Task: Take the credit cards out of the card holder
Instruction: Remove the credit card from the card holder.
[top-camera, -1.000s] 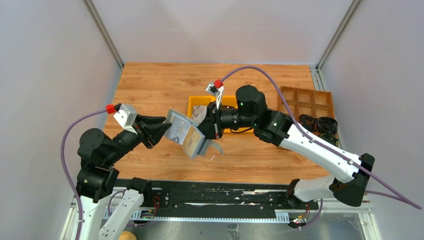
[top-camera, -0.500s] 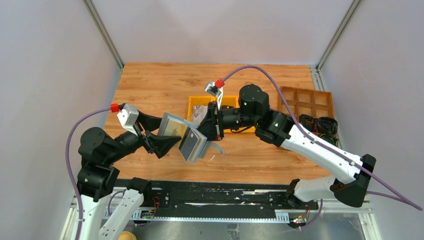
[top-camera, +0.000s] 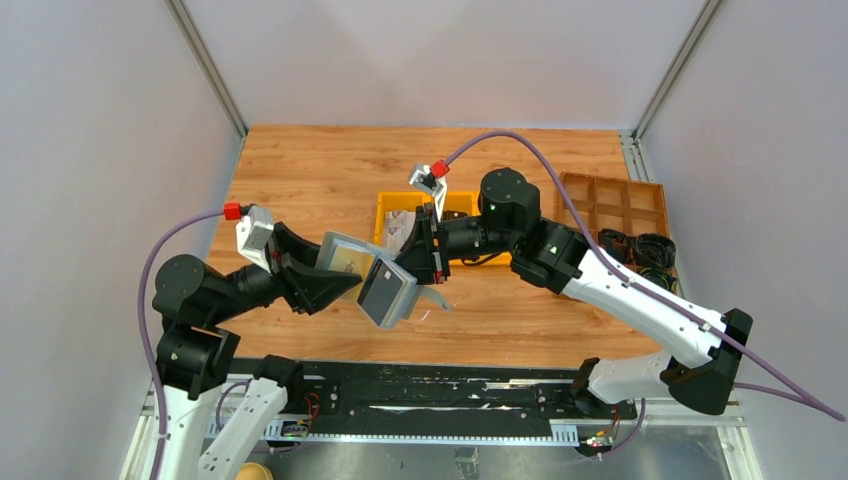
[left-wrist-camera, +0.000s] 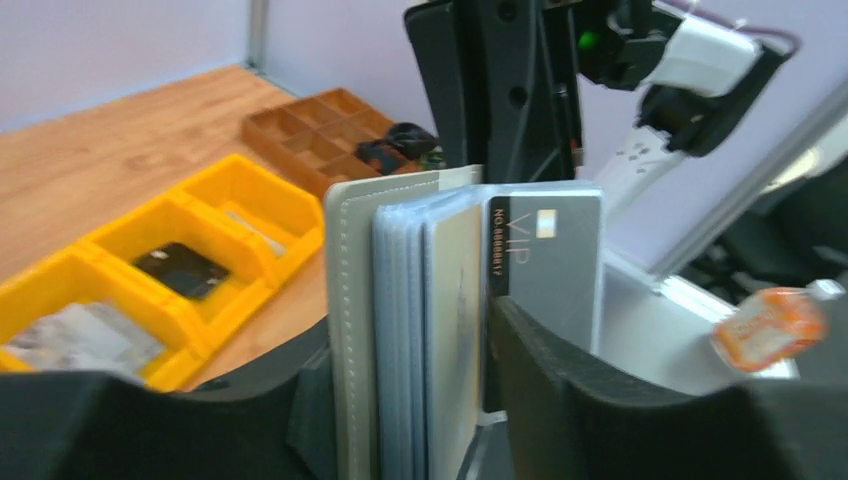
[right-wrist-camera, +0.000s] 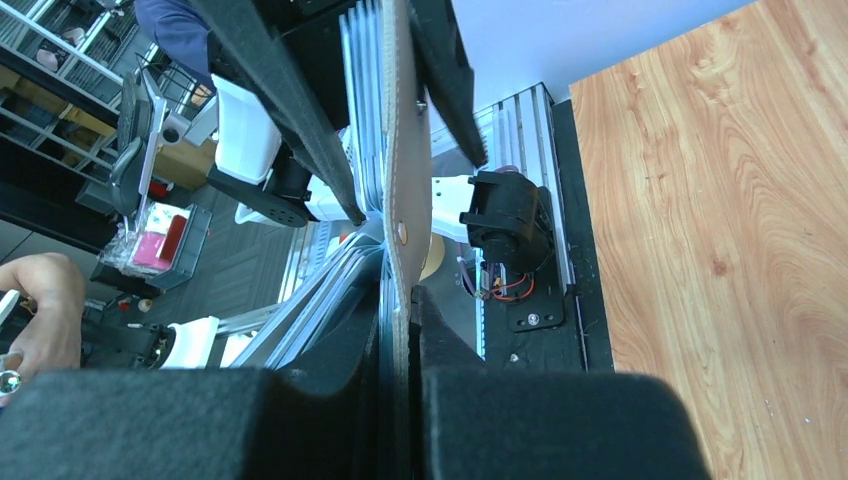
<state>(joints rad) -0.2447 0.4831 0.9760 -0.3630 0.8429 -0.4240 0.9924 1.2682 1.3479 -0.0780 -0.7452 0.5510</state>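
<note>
Hanging above the wooden table (top-camera: 300, 170), the grey card holder (top-camera: 375, 275) is kept open in mid-air between the two arms, in front of the yellow three-part bin (top-camera: 385, 205). One cover is clamped firmly by the right gripper (top-camera: 420, 262). In the right wrist view that cover's edge (right-wrist-camera: 408, 150) is seen pinched between the closed black fingers (right-wrist-camera: 440, 340).

The holder's other side is straddled by the left gripper (top-camera: 335, 280). In the left wrist view the stitched grey cover and the stack of clear sleeves are framed by its two fingers, with a grey credit card (left-wrist-camera: 545, 270) printed "VIP" beyond the right-hand one. Whether the stack is actually squeezed or only bracketed cannot be told. The card is seen lying inside its clear sleeve, partly behind the right-hand finger.

A dark object and pale cards are seen in the bin's compartments (left-wrist-camera: 250, 190). A brown divided tray (top-camera: 615, 205) is set at the table's right edge.
</note>
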